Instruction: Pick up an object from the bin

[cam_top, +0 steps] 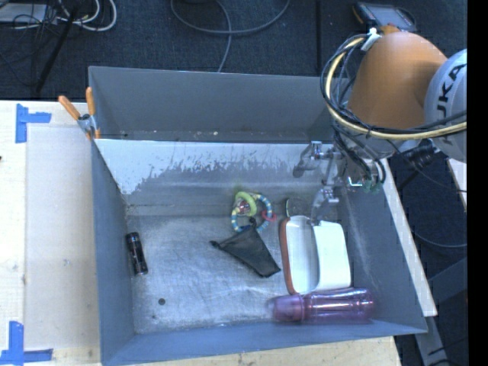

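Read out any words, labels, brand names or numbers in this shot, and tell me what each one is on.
"UKA": dark letters running sideways on the white arm link; the start of the word is out of sight.
Purple bottle, white container, small black cylinder: no lettering that can be read.
Grey bin: no text.

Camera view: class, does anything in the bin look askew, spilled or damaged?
Nothing looks spilled or broken. The purple bottle lies on its side along the near wall of the bin, and the white tub beside it seems tipped over.
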Robot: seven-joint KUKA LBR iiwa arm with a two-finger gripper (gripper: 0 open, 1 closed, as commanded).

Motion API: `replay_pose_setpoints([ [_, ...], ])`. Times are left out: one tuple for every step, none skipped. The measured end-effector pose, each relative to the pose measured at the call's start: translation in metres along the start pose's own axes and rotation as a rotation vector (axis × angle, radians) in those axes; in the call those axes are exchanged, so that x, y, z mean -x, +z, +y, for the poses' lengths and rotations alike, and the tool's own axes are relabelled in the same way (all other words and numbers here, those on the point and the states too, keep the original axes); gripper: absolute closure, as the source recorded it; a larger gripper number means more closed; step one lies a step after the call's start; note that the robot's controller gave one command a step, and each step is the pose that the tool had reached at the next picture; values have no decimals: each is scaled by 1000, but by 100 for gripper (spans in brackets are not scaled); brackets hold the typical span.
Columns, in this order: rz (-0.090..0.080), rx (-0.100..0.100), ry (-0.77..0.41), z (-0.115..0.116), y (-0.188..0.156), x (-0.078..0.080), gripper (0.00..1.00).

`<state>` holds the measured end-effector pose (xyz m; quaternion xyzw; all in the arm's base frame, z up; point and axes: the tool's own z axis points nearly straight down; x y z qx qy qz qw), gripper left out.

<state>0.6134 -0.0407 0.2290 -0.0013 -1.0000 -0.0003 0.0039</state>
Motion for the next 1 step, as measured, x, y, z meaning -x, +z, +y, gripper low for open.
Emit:
replay_pose_setpoints([
  [-8,0,-2,0,-5,1,100],
])
